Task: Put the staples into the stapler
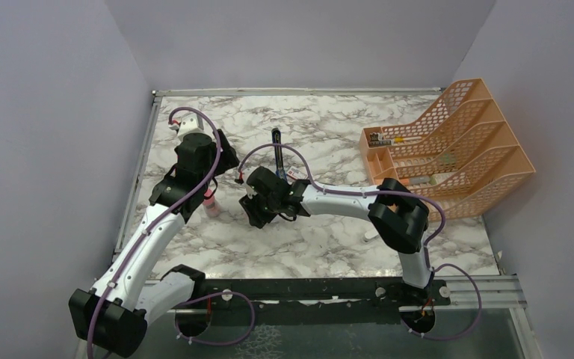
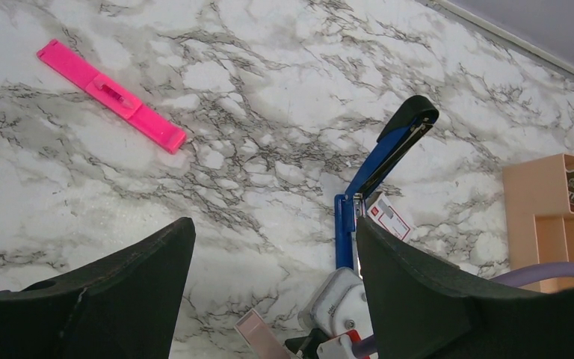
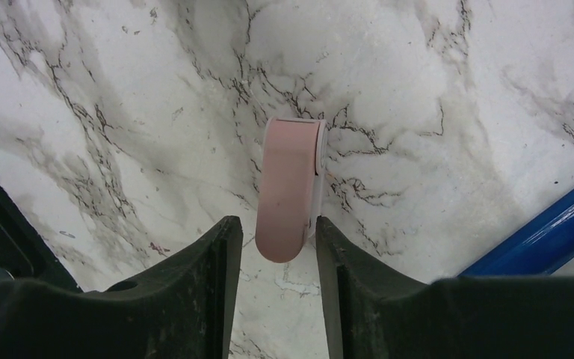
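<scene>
Just beyond my right gripper [image 3: 278, 224] lies the stapler [image 3: 545, 232], opened, long axis pointing away from my bases, staple box [image 2: 389, 217] beside it. That gripper's jaws flank the eraser [image 3: 291, 179]; clamped or not, I cannot tell. Left gripper [image 2: 275, 224] gapes empty.

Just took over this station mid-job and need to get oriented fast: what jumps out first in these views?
The blue stapler lies flipped open mid-table, with a red-and-white box beside its hinge. A pale pink eraser sits between the right fingers, close by the stapler. An orange mesh organizer stands at the table's right side, toward the back.
</scene>
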Tool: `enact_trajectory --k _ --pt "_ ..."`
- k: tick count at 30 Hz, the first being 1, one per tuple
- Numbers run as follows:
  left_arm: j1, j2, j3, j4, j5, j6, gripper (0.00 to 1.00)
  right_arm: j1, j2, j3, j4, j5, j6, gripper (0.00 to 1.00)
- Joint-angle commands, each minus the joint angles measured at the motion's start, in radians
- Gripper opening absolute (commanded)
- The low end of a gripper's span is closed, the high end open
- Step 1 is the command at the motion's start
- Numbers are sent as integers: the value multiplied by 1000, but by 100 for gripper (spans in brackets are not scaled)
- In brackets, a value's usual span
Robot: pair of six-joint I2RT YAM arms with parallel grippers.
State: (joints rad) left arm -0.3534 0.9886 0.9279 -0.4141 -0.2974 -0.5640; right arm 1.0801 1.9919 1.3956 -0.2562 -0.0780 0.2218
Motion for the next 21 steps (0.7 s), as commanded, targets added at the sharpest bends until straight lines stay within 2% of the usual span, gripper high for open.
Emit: enact_trajectory --k 1,4,7,15,17,18,21 --pt "7 1 -1 5 13 -8 80 7 10 10 3 13 14 44" --pt "7 6 -4 5 19 -16 81 7 5 -7 7 18 23 42" --pt "7 9 -7 5 24 -23 83 7 2 -17 4 23 30 36" --pt "7 12 -8 -5 11 -34 87 7 5 -30 14 36 45 40" --pt "7 13 -8 -5 13 -36 87 7 4 -33 22 39 46 36" --pt "7 14 -8 -7 14 -39 87 7 2 -33 22 43 49 30" --pt "7 3 -2 -20 6 -51 87 7 -20 -48 32 73 86 24"
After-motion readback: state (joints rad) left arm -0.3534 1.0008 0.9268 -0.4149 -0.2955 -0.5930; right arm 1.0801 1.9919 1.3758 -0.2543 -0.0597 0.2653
